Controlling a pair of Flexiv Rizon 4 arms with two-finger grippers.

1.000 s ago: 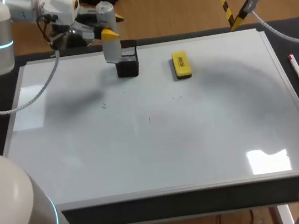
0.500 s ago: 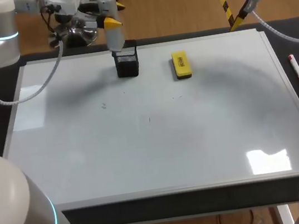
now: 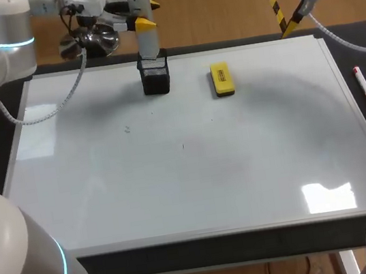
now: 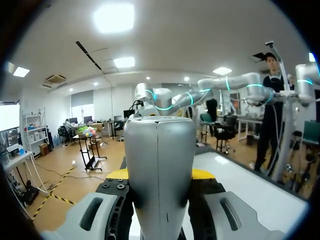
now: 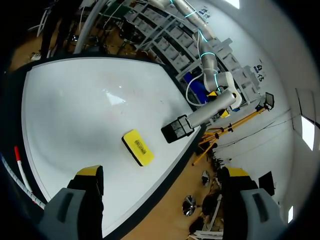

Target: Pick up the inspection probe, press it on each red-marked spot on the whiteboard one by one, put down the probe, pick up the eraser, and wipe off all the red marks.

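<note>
The probe (image 3: 145, 32) is a smooth grey cylinder with a rounded cap. In the left wrist view (image 4: 159, 170) you can see a thin seam running straight down its matte shell. It stands upright at the far edge of the whiteboard (image 3: 189, 177), with its lower end right at the mouth of the little black mesh holder (image 3: 154, 76). Can't tell if it's actually seated in there or just above it.

The left gripper (image 3: 142, 24) has the probe clamped between its two yellow-tipped fingers, one on each side, about as far apart as the cylinder is wide.

Just beside the holder, to its right in the head view, is the eraser (image 3: 222, 79). It's a flat yellow rectangular block lying on the board, not touching anything. From the right wrist view, the eraser (image 5: 137, 147) and holder (image 5: 175, 129) sit near each other along the board's edge.

The board is glossy white with a thin pale frame, showing glare patches and a couple of faint dark specks.

A red-capped marker (image 3: 365, 86), slim and white, lies off the board on the dark mat along its right side.

The right gripper (image 5: 161, 172) hangs well above the far right corner, fingers spread wide with nothing between them.
</note>
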